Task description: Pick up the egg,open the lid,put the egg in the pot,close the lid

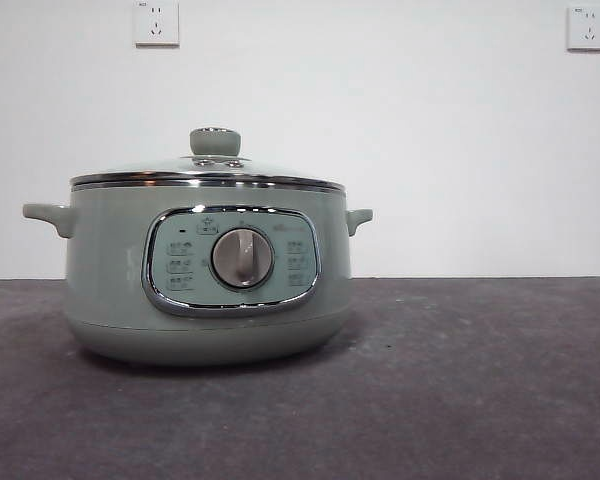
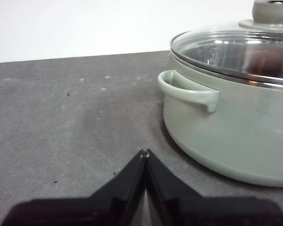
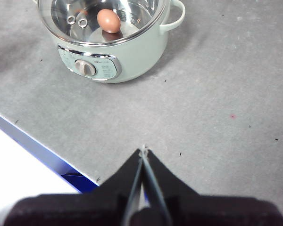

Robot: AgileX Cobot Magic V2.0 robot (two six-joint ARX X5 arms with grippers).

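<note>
white wall with two power sockets backs a dark grey table point(image 1: 480, 400), and on it, left of centre in the front view, stands the pale sage-green electric pot point(image 1: 110, 270), its chrome-framed control panel point(image 1: 230, 260) and grey dial point(image 1: 242, 258) facing the camera.

the glass lid point(image 1: 140, 171) sits level on the pot's rim, its steel edge meeting the rim all round as far as the front view shows, with the green knob point(image 1: 215, 141) upright on top. the egg point(image 3: 108, 20) lies inside the pot on the shiny steel floor, seen through the glass from the right wrist camera; the left wrist camera shows it only as a reddish blur behind the lid.

the left gripper point(image 2: 144, 152) hangs low over bare table just beside the pot's near side handle point(image 2: 188, 92), jaws pressed together with nothing between them. the right gripper point(image 3: 143, 150) is high and well apart from the pot, near the table's blue-edged border point(image 3: 37, 146), jaws likewise closed on nothing.

judged from this, the egg is in and the lid is on, so the task looks finished. what remains is only to keep both arms clear: any retreat should go up and away from the handle, so the pot is not nudged and the lid stays seated.
</note>
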